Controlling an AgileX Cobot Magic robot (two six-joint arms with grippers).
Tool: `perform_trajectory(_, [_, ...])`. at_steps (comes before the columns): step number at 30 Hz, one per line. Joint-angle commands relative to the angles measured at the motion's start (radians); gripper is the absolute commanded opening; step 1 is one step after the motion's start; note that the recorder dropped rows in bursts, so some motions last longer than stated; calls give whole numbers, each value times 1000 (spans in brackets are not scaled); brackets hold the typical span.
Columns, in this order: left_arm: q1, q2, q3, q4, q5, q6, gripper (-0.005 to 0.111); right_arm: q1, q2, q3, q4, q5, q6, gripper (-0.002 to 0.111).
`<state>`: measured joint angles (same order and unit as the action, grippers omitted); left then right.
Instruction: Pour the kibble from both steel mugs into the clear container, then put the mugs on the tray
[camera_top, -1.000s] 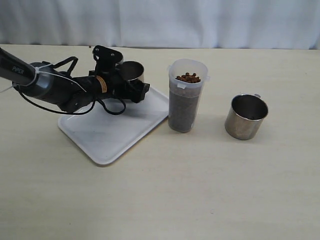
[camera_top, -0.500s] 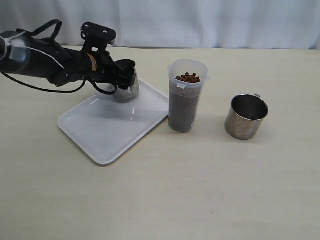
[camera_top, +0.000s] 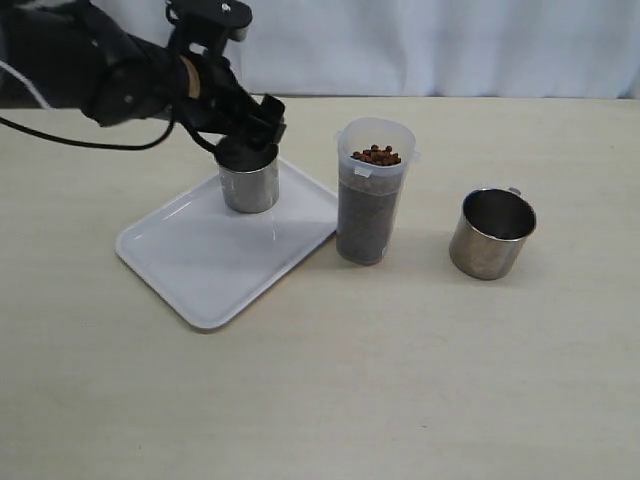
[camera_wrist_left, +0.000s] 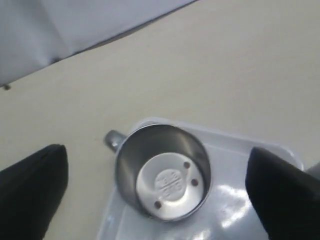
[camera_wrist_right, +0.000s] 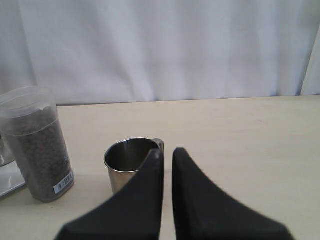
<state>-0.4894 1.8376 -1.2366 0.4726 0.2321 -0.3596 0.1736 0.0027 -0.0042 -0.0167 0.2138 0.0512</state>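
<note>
One steel mug (camera_top: 250, 186) stands upright on the far part of the white tray (camera_top: 205, 270). My left gripper (camera_top: 248, 140) hangs just above its mouth, open, touching nothing. In the left wrist view this mug (camera_wrist_left: 162, 172) is empty, with the fingers (camera_wrist_left: 35, 192) wide apart on either side and the tray (camera_wrist_left: 235, 165) beneath. The clear container (camera_top: 373, 195) stands right of the tray, filled with kibble (camera_top: 377, 155) almost to the rim. The second steel mug (camera_top: 492, 232) stands on the table further right; no kibble shows in it. My right gripper (camera_wrist_right: 167, 152) is shut and empty, well short of that mug (camera_wrist_right: 127, 162).
A white curtain closes off the far edge of the beige table (camera_top: 400, 380). The clear container (camera_wrist_right: 35, 145) stands beside the second mug in the right wrist view. The right arm is out of the exterior view.
The left arm turned its tilted mug upright, set it on the tray and let go. Its gripper has lifted. Container and second mug have not moved.
</note>
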Motion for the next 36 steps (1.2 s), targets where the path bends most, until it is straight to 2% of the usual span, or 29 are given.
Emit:
perform_trajectory(1, [-2,-170,15,21,213,33,53,4,-3,4,2,-3,-6,5])
perform_trajectory(3, [-2,-264,62,18,237,33,34,4,-3,4,2,-3,-6,5])
perform_trajectory(5, [-2,-361,132,13,213,33,19,4,-3,4,2,-3,-6,5])
perform_trajectory(10, [-2,-682,377,-16,116,-15,1,4,-3,4,2,-3,-6,5])
perform_trajectory(14, [-2,-1008,578,-67,39,-19,0,4,-3,4,2,-3,-6,5])
perform_trajectory(17, [-2,-1235,681,-73,36,-48,0,4,-3,4,2,-3,-6,5])
perform_trajectory(19, [-2,-1367,727,-77,40,-98,0,4,-3,4,2,-3,-6,5])
perform_trajectory(23, [-2,-1588,774,-132,138,-118,0,4,-3,4,2,-3,-6,5])
perform_trajectory(26, [-2,-1689,774,-183,204,-118,0,4,-3,4,2,-3,-6,5])
perform_trajectory(31, [-2,-1808,774,-168,202,-116,0,4,-3,4,2,-3,-6,5])
perform_trajectory(36, [-2,-1838,774,-168,202,-116,0,4,-3,4,2,-3,-6,5])
